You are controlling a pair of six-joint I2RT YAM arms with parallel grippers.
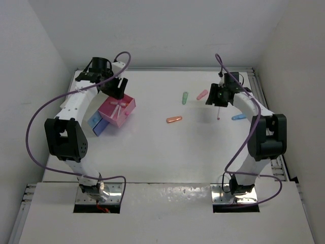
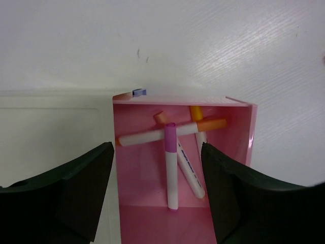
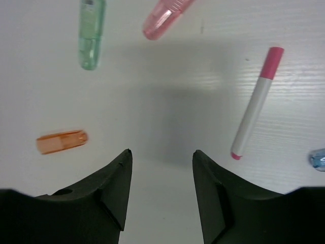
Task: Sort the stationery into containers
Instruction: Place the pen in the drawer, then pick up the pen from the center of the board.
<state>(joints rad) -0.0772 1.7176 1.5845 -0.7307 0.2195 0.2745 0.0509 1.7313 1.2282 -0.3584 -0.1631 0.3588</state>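
The pink box (image 1: 121, 111) holds several white pens with orange, yellow and purple caps; a purple-capped pen (image 2: 171, 173) lies on top. My left gripper (image 1: 115, 87) hovers over this box, open and empty. The blue box (image 1: 97, 124) lies next to the pink one. My right gripper (image 3: 161, 152) is open and empty above bare table. A white pen with a pink cap (image 3: 254, 109) lies to its right. Green (image 3: 91, 35), pink (image 3: 162, 18), orange (image 3: 62, 142) and light-blue (image 3: 319, 158) stubby pieces lie around it.
In the top view the loose pieces lie at the table's back right: green (image 1: 185, 97), pink (image 1: 202, 94), orange (image 1: 173, 119), light-blue (image 1: 238, 117). White walls close the table at the back and both sides. A small blue-tipped end (image 2: 138, 92) shows behind the pink box.
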